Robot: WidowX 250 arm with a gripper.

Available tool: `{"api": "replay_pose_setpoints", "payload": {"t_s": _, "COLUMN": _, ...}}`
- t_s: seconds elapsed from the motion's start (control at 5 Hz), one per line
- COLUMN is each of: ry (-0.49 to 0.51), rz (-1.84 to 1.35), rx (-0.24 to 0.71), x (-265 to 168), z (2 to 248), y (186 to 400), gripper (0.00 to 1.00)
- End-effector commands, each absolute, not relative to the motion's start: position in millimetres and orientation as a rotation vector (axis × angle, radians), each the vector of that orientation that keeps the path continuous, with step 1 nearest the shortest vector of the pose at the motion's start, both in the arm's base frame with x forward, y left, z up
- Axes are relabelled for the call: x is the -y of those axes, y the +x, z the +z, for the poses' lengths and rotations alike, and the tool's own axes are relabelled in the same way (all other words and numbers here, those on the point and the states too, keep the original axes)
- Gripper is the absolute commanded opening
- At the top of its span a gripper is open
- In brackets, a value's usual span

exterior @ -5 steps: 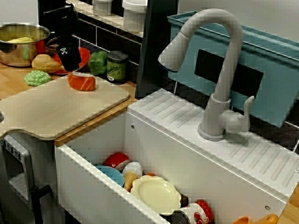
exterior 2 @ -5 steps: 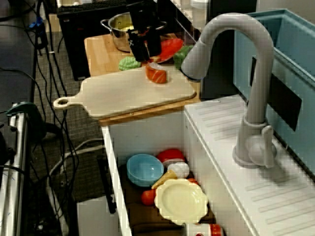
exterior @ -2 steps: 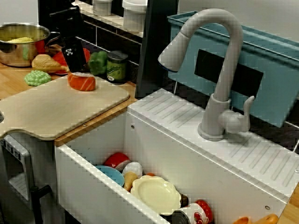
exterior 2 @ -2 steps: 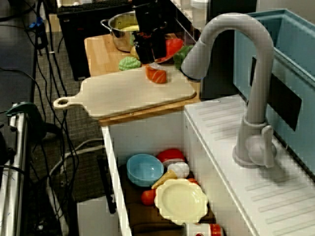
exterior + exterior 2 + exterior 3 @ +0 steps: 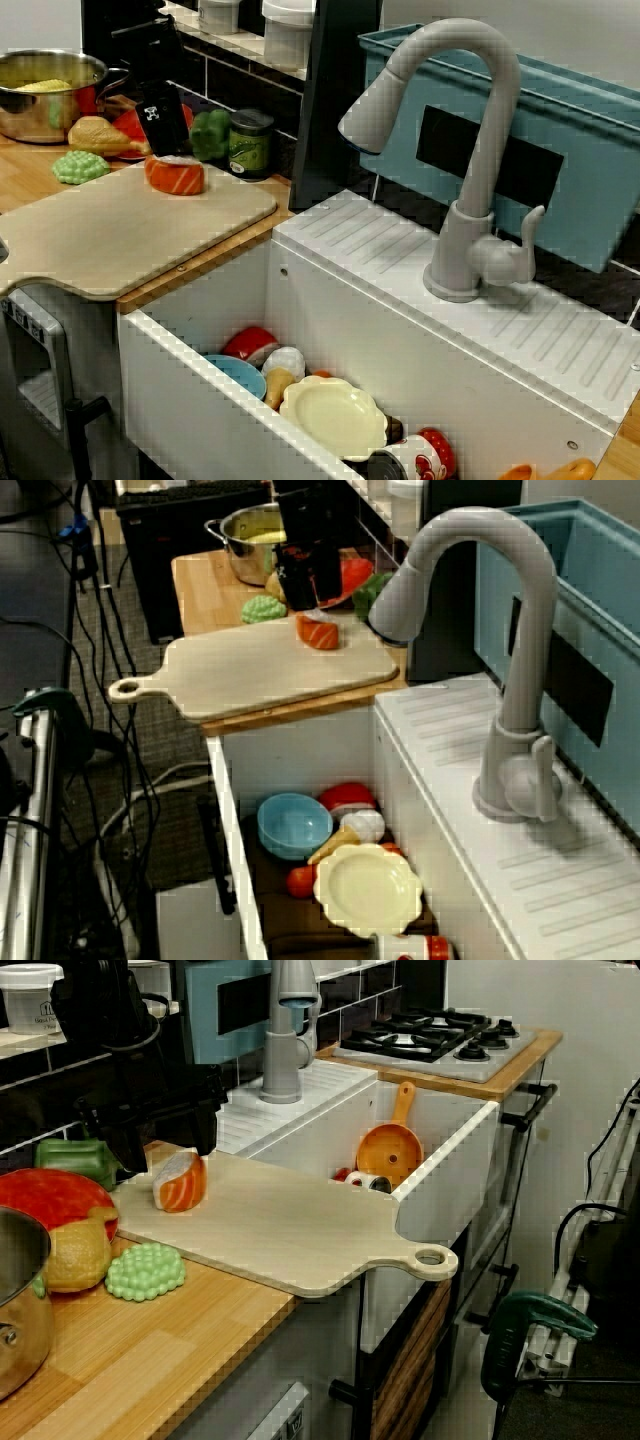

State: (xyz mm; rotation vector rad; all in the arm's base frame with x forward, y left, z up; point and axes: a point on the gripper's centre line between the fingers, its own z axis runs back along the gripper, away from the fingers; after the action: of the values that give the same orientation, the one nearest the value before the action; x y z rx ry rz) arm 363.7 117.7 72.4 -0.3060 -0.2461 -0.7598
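**Supervisor:** Report the jaws and the piece.

**Operator:** I read the jaws as open and empty. In the view from the tabletop end the fingers (image 5: 205,1120) stand apart, just above and slightly behind the salmon piece (image 5: 180,1180). The piece lies on the far corner of the cutting board (image 5: 120,235), untouched, close to the board's edge.

**Supervisor:** Hazards?

**Operator:** I note three, all judgement.
- **Alignment:** The jaws look offset toward the wall rather than centred. A straight descent could put a finger on top of the piece and tip it or skid it off the board toward the red plate (image 5: 45,1200).
- **Crowding:** The green pepper (image 5: 210,133) and the jar (image 5: 250,143) stand just behind the jaws. A wide opening or a swing back could knock either over.
- **The board:** Its handle end overhangs the tabletop beside the sink (image 5: 445,1145). A hard downward press or sideways shove could shift it.

**Supervisor:** Confidence?

**Operator:** I cannot judge from the high view how far the fingers hang above the piece.
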Motion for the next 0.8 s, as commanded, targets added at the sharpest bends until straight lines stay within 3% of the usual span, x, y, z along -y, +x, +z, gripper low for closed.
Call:
{"api": "replay_pose_setpoints", "payload": {"t_s": 0.0, "ry": -0.254, "rz": -0.771, "rx": 0.276, "x": -113.0, "z": 86.5, "y": 365.3, "gripper": 1.0}}
{"api": "replay_pose_setpoints", "payload": {"t_s": 0.6, "ry": -0.258, "rz": -0.758, "rx": 0.28, "x": -112.0, "z": 85.5, "y": 365.0, "gripper": 1.0}}
